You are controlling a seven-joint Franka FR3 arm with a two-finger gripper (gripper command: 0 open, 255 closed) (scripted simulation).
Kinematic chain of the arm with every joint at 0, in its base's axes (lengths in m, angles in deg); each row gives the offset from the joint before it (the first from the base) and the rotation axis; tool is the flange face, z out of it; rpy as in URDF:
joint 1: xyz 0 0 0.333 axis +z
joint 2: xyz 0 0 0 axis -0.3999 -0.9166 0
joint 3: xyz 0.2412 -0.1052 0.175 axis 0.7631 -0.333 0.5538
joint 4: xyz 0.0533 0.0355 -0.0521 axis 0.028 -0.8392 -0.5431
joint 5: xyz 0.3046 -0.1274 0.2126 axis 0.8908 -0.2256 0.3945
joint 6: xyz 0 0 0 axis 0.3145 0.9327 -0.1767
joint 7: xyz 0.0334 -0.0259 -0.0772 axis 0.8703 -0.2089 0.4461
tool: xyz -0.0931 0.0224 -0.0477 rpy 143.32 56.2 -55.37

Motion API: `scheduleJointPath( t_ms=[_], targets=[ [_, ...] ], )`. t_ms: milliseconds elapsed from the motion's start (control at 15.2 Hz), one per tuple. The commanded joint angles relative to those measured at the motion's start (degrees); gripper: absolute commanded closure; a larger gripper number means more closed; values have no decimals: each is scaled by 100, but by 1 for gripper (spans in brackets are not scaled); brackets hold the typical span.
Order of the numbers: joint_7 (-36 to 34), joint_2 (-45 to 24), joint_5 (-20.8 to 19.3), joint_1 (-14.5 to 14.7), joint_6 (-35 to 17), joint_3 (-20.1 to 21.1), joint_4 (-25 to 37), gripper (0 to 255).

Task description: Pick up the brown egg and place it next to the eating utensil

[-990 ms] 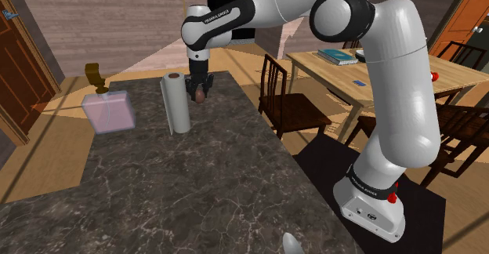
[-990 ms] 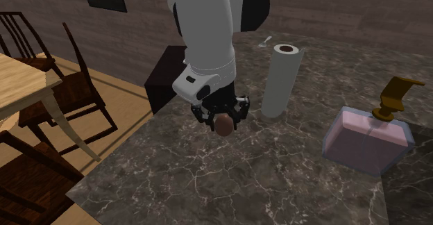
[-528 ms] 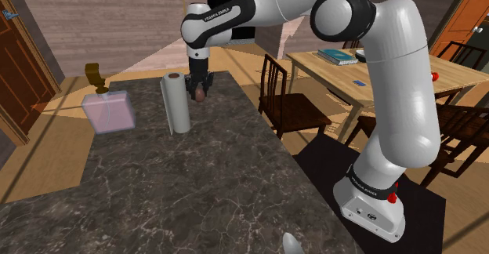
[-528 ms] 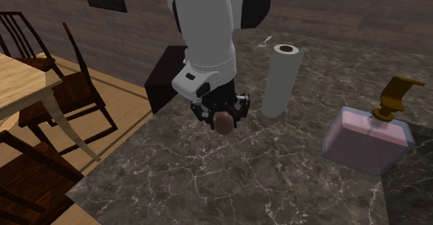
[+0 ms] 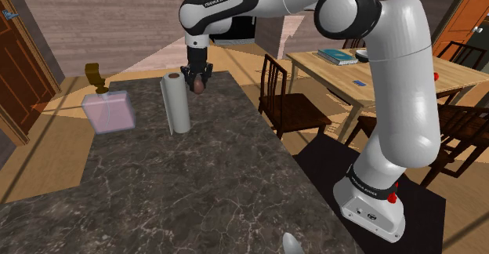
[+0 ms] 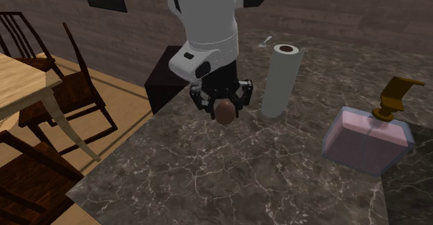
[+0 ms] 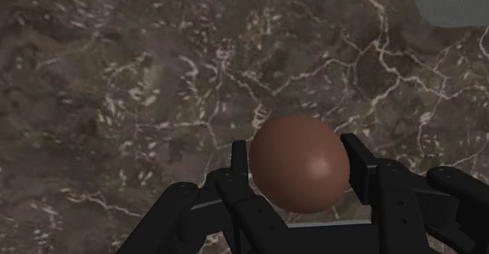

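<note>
Clasping the brown egg point(image 7: 299, 162) between its two black fingers point(image 7: 362, 166), our end effector point(image 6: 224, 109) hangs above the dark marble table point(image 6: 208, 185), held clear, we judge, for carrying. A white paper roll point(image 6: 281, 81) stands just beside it. The spoon point(image 6: 266, 41) lies well apart, near the table's edge, with open marble past the roll.

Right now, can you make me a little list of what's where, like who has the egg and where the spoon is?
egg: brown, clasped between the fingers, up in the air over the counter
gripper: shut on the egg, pointing down
spoon: lying on the counter, far from the egg
paper towel roll: standing upright beside the egg, not touching it
pink container: gold top, on the counter, other side of the roll
counter: dark, marbled
</note>
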State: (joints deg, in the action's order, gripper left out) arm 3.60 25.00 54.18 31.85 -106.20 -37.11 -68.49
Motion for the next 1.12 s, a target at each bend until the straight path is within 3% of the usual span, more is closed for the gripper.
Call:
scheduleJointPath(
  t_ms=[0,1056],
  targets=[
    [-4,77,0,-10,117,-2,38,255],
    [-135,219,-23,-15,1192,2,979,255]
  ],
)
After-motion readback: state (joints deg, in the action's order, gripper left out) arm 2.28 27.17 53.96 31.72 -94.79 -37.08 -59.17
